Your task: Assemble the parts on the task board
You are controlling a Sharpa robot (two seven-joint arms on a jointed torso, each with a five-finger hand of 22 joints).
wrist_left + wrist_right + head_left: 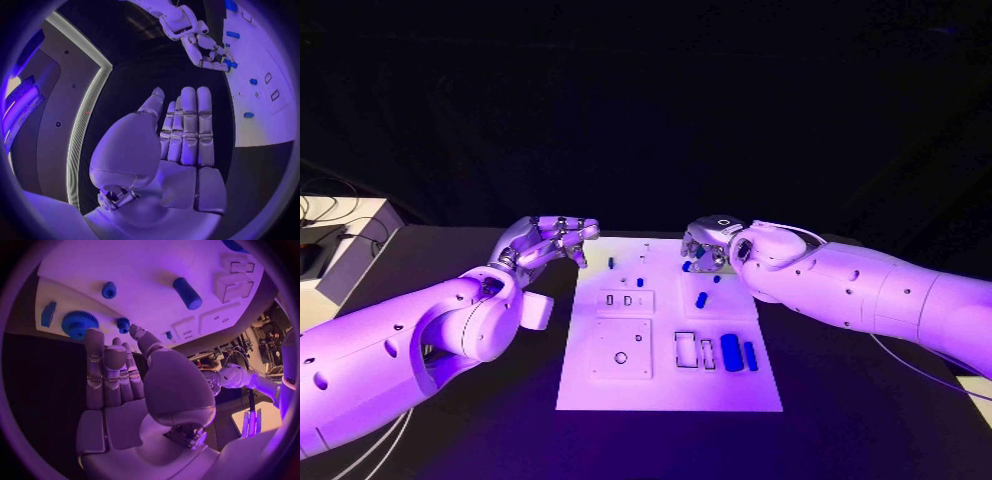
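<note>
My left hand (pixel 548 240) hangs off the white board's (pixel 668 385) 10 o'clock corner, over dark surface (pixel 877 420), fingers straight and holding nothing. My right hand (pixel 711 243) hovers at the board's 12 o'clock edge, fingers apart, empty. Blue parts (pixel 731 352) lie on the board.
</note>
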